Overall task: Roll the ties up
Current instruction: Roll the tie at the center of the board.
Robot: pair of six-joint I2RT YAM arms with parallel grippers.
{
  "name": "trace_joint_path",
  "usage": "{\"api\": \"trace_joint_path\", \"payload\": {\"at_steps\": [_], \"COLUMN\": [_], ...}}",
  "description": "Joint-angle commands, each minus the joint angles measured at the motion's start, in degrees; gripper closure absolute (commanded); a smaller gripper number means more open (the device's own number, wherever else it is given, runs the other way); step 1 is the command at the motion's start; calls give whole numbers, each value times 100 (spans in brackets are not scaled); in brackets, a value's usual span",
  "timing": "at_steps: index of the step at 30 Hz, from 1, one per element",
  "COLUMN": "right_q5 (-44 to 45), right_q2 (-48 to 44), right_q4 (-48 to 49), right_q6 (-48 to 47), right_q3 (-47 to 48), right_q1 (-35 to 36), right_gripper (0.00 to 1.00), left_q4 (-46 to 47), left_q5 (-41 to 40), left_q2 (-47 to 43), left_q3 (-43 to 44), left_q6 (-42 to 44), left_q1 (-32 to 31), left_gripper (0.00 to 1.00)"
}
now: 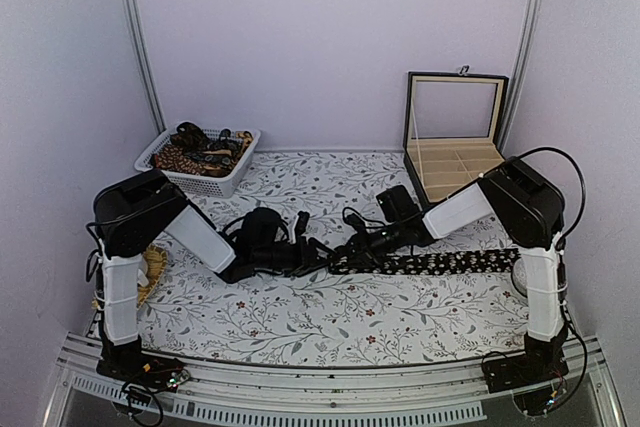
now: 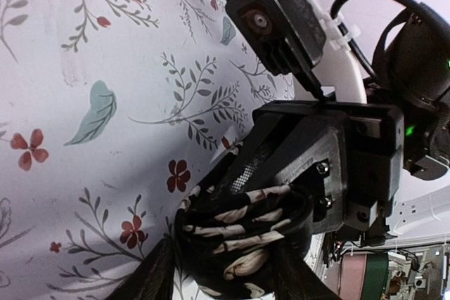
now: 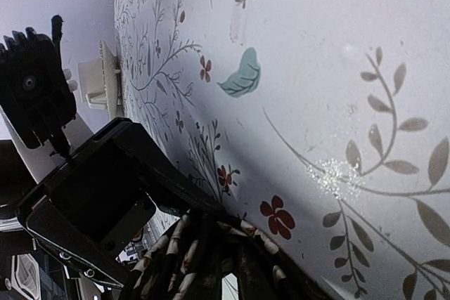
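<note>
A black tie with pale specks (image 1: 450,262) lies flat across the flowered tablecloth, from the middle out to the right. Its left end is wound into a small roll (image 2: 246,233) where both grippers meet. My left gripper (image 2: 225,275) has the roll between its fingers and is about half open; it shows at the middle of the top view (image 1: 318,252). My right gripper (image 1: 348,250) faces it from the right. In the right wrist view its fingers (image 3: 246,279) are close together amid the roll's layers (image 3: 179,251). The right gripper's body (image 2: 316,166) covers part of the roll.
A white basket (image 1: 238,172) at the back left holds several more patterned ties (image 1: 195,152). An open black box (image 1: 455,162) with pale compartments stands at the back right. A straw-coloured object (image 1: 155,272) lies by the left arm's base.
</note>
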Motion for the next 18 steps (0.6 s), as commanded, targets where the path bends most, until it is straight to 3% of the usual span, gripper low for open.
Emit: {"api": "trace_joint_path", "payload": {"at_steps": [1,9,15,18], "right_q5": [-207,-400,-582,-463], "right_q2": [480,609,573,544], "right_q4": [612,877,1058,863], "right_q6": [202,416,572,589], "right_q3": [-1,39,-14,-1], "right_q1": [77,72,68,72], "right_gripper": [91,91,91,91], "left_q4": [654,1522,1544,1121], "left_q5": [226,225,145,-7], "left_q2": [29,137,85,-46], "left_q3": [-195,-428,-539,-551], "left_q6": [-277,-623,-649,-543], "left_q1": [-12,22,45,57], "left_gripper": [53,54,55,55]}}
